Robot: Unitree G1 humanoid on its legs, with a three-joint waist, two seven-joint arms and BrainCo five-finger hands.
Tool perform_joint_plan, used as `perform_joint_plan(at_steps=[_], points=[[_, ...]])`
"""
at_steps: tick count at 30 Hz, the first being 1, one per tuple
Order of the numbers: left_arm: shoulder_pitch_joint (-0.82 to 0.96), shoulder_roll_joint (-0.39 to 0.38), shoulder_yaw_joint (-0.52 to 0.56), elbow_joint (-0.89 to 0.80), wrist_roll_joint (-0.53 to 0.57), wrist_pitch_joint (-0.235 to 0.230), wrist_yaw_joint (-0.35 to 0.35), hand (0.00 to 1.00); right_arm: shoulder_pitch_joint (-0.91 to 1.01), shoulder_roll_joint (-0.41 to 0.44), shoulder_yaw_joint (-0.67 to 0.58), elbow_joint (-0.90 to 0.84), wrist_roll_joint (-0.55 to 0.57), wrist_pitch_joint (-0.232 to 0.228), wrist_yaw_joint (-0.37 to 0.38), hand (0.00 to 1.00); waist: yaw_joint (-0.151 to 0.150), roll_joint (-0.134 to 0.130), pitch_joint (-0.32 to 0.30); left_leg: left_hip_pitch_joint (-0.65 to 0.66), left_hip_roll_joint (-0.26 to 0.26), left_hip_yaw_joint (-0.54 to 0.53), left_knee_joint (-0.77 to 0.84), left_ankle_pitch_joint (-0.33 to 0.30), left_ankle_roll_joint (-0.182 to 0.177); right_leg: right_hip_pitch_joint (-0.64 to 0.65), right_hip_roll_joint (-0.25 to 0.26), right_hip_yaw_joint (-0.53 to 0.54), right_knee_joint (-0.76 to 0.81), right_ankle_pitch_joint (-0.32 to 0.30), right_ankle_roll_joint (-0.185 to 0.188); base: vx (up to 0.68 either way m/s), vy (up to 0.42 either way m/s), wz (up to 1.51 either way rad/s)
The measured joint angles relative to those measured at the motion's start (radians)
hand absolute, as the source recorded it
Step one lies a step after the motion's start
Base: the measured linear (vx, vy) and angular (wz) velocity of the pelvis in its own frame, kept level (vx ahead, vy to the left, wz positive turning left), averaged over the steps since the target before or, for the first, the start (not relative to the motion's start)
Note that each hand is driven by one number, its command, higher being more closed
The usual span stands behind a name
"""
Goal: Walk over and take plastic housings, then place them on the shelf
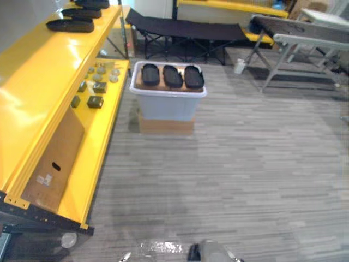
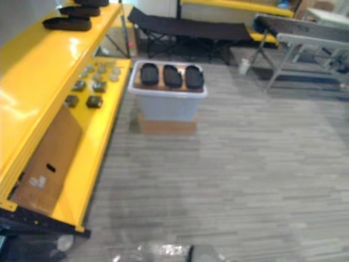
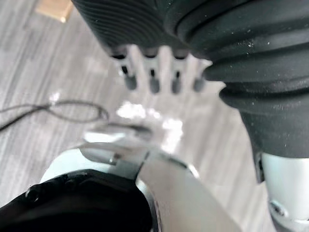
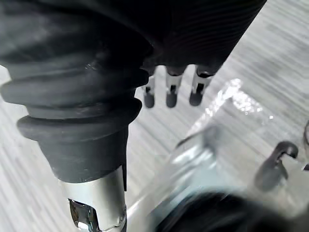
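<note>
Shelf housings [image 1: 70,24]: left of and beyond the bin [image 1: 168,103]; the farthest one is cut off by the upper edge.
Small parts [image 1: 98,82]: left of the bin, too small to identify.
Cardboard sheet [image 1: 54,158]: left of the bin and nearer; its top is hidden under the shelf [image 1: 32,87].
Box [image 1: 166,125]: beneath the bin, mostly covered by it.
Left robot hand [image 3: 153,77], right robot hand [image 4: 170,94]: finger bases hidden behind ribbed covers.

Black housings [image 1: 173,76], yellow shelf [image 1: 38,98], grey striped floor [image 1: 245,164]
</note>
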Motion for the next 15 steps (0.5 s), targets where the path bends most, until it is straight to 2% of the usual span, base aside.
perform_joint_plan(at_steps=[2,3,4,5,6,7,8,9,11,12,13,14,15], points=[[-0.011,-0.009,0.016,-0.001,0.0,-0.002,-0.002,0.0,0.026,0.005,-0.018,-0.001,-0.019,0.017,-0.001,0.0,0.001,0.013,0.006,0.017,0.022,-0.013,0.014,-0.026,-0.021,-0.011,0.004,-0.001,-0.092,0.05,-0.012,0.25,-0.112,0.29],[-0.013,-0.02,0.039,-0.006,-0.003,-0.003,-0.007,0.0,0.042,0.011,-0.018,-0.003,-0.041,0.03,0.001,0.0,0.0,0.02,0.008,0.029,0.038,-0.023,0.034,-0.052,-0.042,-0.016,0.007,0.0,-0.127,0.084,-0.004,0.37,-0.22,0.29],[-0.011,-0.027,0.064,-0.017,-0.006,-0.003,-0.014,0.0,0.07,0.026,-0.016,-0.003,-0.066,0.042,0.005,0.0,0.001,0.021,0.008,0.053,0.053,-0.032,0.047,-0.085,-0.072,-0.019,0.003,0.0,-0.136,0.11,-0.008,0.4,-0.25,0.26],[-0.01,-0.029,0.072,-0.022,-0.007,-0.003,-0.014,0.0,0.078,0.034,-0.016,-0.003,-0.079,0.047,0.007,0.0,0.001,0.021,0.007,0.066,0.059,-0.036,0.05,-0.099,-0.083,-0.019,0.002,-0.001,-0.131,0.117,-0.015,0.38,-0.25,0.22],[-0.01,-0.036,0.082,-0.03,-0.012,-0.003,-0.013,0.0,0.083,0.039,-0.016,-0.001,-0.079,0.051,0.01,0.0,0.0,0.028,0.004,0.075,0.069,-0.039,0.05,-0.112,-0.093,-0.024,0.005,-0.004,-0.111,0.151,-0.029,0.34,-0.24,0.26],[-0.006,-0.062,0.088,-0.052,-0.022,-0.003,-0.013,0.0,0.099,0.029,-0.018,-0.004,-0.078,0.054,0.019,0.0,-0.008,0.059,-0.017,0.09,0.106,-0.047,0.033,-0.125,-0.112,-0.041,0.028,-0.016,-0.058,0.177,-0.042,0.46,-0.285,0.36],[-0.004,-0.09,0.089,-0.06,-0.047,-0.003,-0.011,0.0,0.103,0.014,-0.019,-0.005,-0.078,0.056,0.016,0.0,-0.013,0.085,-0.034,0.098,0.134,-0.05,0.031,-0.116,-0.121,-0.045,0.052,-0.038,-0.029,0.13,-0.067,0.48,-0.27,0.25],[-0.006,-0.115,0.111,-0.082,-0.084,-0.002,-0.012,0.0,0.093,-0.007,-0.02,-0.01,-0.077,0.055,0.012,0.0,-0.011,0.102,-0.04,0.08,0.155,-0.048,0.095,-0.078,-0.146,-0.043,0.067,-0.042,-0.006,0.091,-0.092,0.59,-0.369,0.05],[-0.009,-0.143,0.138,-0.117,-0.114,-0.007,-0.003,0.0,0.077,-0.028,-0.034,-0.026,-0.076,0.047,0.005,0.0,-0.016,0.106,-0.04,-0.017,0.184,-0.057,0.349,-0.007,-0.161,0.004,0.077,-0.05,-0.011,0.05,-0.104,0.48,-0.344,0.0],[-0.011,-0.141,0.148,-0.132,-0.132,-0.011,-0.001,0.0,0.074,-0.041,-0.039,-0.04,-0.077,0.042,-0.011,0.0,-0.022,0.116,-0.041,-0.123,0.243,-0.052,0.591,0.041,-0.168,0.068,0.103,-0.055,-0.053,0.029,-0.104,0.4,-0.244,0.14],[-0.013,-0.136,0.155,-0.136,-0.135,-0.015,0.001,0.0,0.066,-0.047,-0.039,-0.04,-0.077,0.037,-0.016,0.0,-0.022,0.124,-0.039,-0.167,0.274,-0.039,0.705,0.038,-0.166,0.113,0.121,-0.059,-0.088,0.031,-0.108,0.5,-0.249,0.09],[-0.014,-0.123,0.155,-0.134,-0.159,-0.019,0.005,0.0,0.036,-0.05,-0.038,-0.022,-0.077,0.032,-0.027,0.0,-0.015,0.12,-0.036,-0.221,0.289,-0.013,0.811,0.021,-0.152,0.202,0.135,-0.062,-0.147,0.039,-0.114,0.59,-0.263,-0.01],[-0.015,-0.11,0.155,-0.136,-0.163,-0.019,0.002,0.0,0.01,-0.065,-0.039,-0.003,-0.085,0.015,-0.027,0.0,-0.01,0.104,-0.032,-0.26,0.265,0.019,0.802,0.002,-0.142,0.282,0.129,-0.06,-0.194,0.04,-0.113,0.46,-0.176,-0.09]])
